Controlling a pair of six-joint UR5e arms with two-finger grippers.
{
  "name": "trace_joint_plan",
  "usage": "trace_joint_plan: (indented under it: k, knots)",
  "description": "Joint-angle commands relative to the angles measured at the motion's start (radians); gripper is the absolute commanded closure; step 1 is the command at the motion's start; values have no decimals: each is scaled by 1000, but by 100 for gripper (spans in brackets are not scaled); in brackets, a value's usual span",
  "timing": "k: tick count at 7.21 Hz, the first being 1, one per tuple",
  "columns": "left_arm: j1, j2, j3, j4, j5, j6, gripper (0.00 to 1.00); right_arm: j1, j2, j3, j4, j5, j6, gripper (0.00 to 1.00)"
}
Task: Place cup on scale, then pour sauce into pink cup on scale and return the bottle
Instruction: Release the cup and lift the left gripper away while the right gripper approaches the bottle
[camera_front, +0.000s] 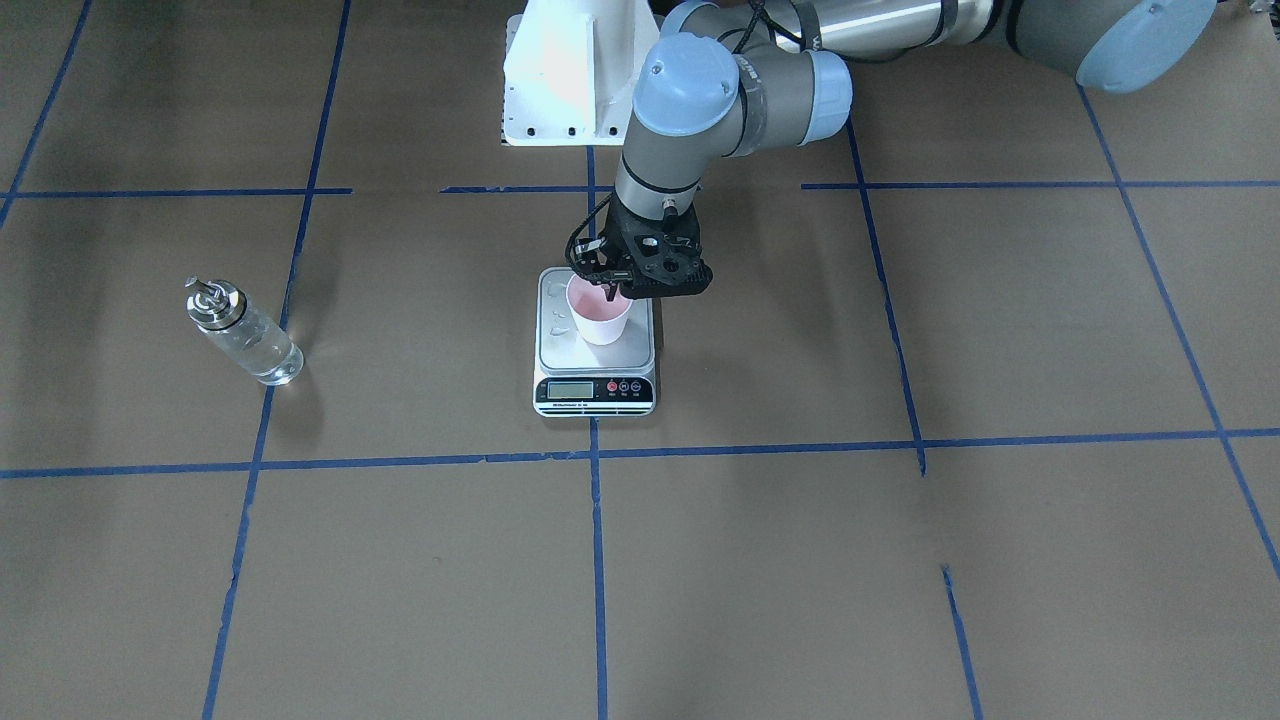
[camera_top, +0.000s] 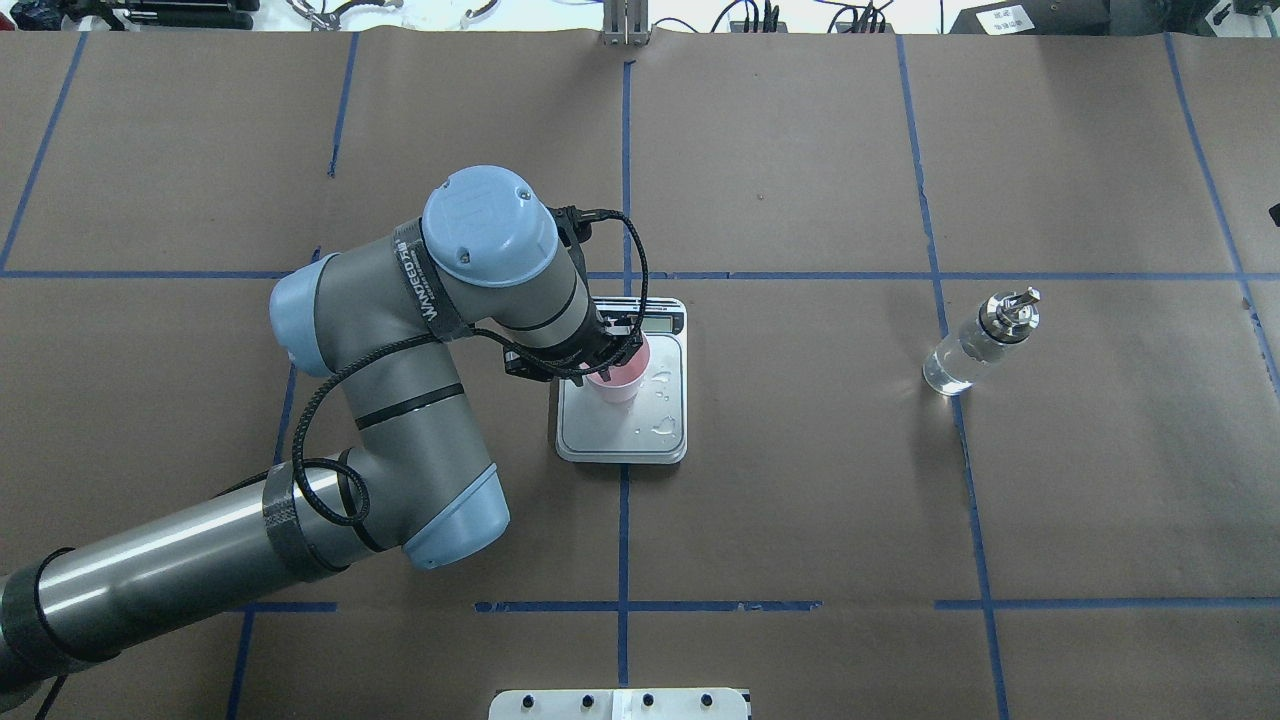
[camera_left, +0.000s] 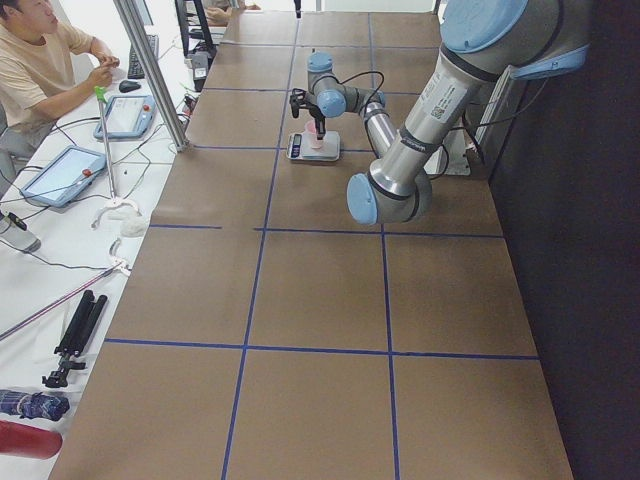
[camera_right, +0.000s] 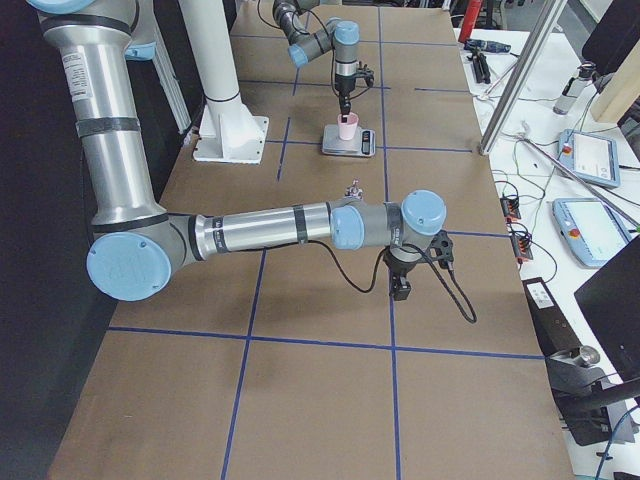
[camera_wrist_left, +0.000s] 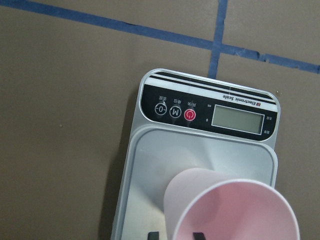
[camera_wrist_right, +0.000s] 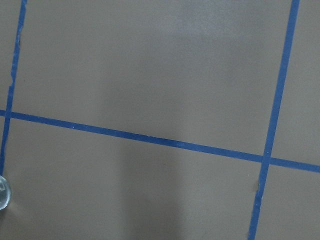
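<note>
Cup (camera_front: 600, 318), frame centre, seated on scale (camera_front: 560, 348) platform; left gripper (camera_front: 603, 291) fingers (camera_wrist_left: 152, 235) seen parted astride its rim; a straight upward withdrawal is advised, lest it be tipped.

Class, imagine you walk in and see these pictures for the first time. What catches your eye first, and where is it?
The pink cup standing on the silver scale at the middle of the table draws the eye first, with the left gripper poised at its rim, one finger inside. Next comes the clear glass bottle, standing alone far off on the robot's right side.
</note>
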Motion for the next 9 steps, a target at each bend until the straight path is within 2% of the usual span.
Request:
trace_joint_plan:
  k: [1,2,3,4,5,6,7,8,9]
  knots:
    - [-15,9,-43,-5,6,4,41,-1,3,12,3,47,1,0]
    - [-58,25,-110,4,1,11,36,-1,0,9,62,62,44,0]
    - [-79,95,-228,19,-2,28,36,-39,-2,13,174,61,228,0]
    - [-125,165,-349,55,-3,83,36,-101,-31,21,374,47,409,0]
    - [-171,201,-417,103,-3,146,36,-146,-60,21,573,32,564,0]
    - [-205,204,-415,112,-3,166,36,-163,-112,25,744,24,620,0]
    - [-214,207,-412,110,-2,168,36,-190,-176,54,862,23,668,0]
    - [-215,207,-412,110,-3,166,36,-242,-221,131,900,18,769,0]
    - [-215,207,-410,110,-2,166,36,-339,-289,251,902,-88,850,0]
